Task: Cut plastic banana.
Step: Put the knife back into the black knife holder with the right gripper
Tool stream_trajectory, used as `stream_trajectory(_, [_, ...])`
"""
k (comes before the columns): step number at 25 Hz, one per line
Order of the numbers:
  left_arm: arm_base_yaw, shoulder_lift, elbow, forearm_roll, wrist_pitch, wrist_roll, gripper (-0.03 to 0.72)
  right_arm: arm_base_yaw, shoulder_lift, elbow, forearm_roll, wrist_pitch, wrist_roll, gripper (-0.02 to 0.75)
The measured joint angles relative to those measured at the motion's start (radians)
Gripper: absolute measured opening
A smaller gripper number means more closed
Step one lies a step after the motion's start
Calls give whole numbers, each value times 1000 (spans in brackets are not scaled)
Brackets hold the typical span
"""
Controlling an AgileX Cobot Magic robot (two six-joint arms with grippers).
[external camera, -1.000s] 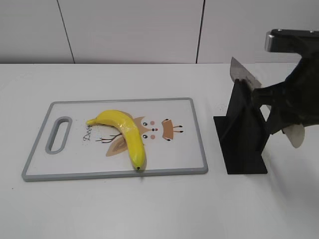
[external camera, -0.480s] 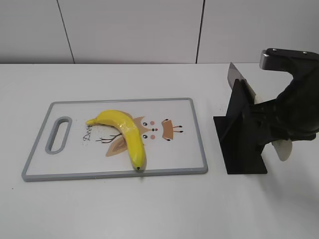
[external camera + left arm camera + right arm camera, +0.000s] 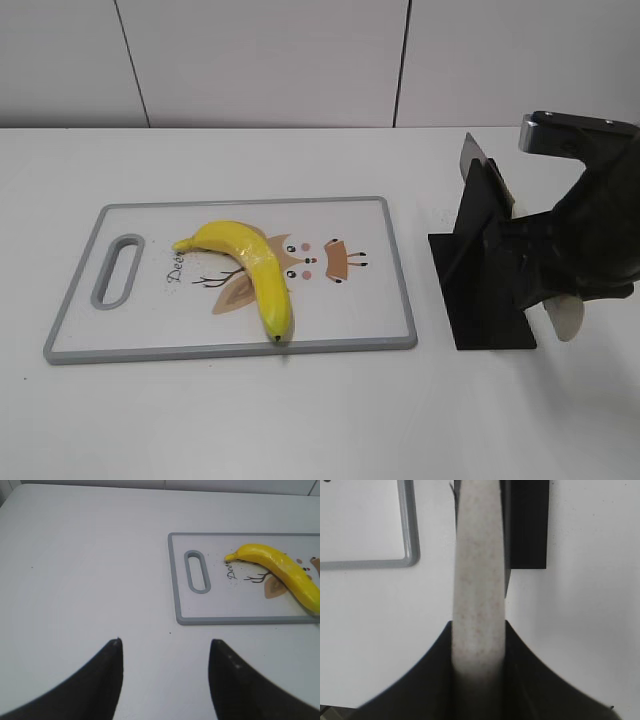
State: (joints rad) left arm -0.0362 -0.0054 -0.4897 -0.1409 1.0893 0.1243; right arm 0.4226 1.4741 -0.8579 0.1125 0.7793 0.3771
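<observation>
The yellow plastic banana lies on the grey-rimmed white cutting board, its dark tip near the front edge. It also shows in the left wrist view. My right gripper is shut on the pale handle of a knife whose blade sticks up behind the black knife stand. My left gripper is open and empty over bare table, to the left of the board. It is out of the exterior view.
The black stand stands on the white table just right of the board. In the right wrist view the stand and a board corner lie beyond the handle. A white wall runs behind the table.
My right gripper has moved down and left with the knife handle. The blade tip has sunk lower behind the stand. The banana and board have not moved.
</observation>
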Motion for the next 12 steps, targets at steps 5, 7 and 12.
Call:
stream_trajectory(5, [0,0,0,0,0,0,496,0,0,0,3,25,0,252])
stream_trajectory(7, [0,0,0,0,0,0,491,0,0,0,3,29,0,370])
stream_trajectory(12, [0,0,0,0,0,0,489,0,-8,-2,3,40,0,580])
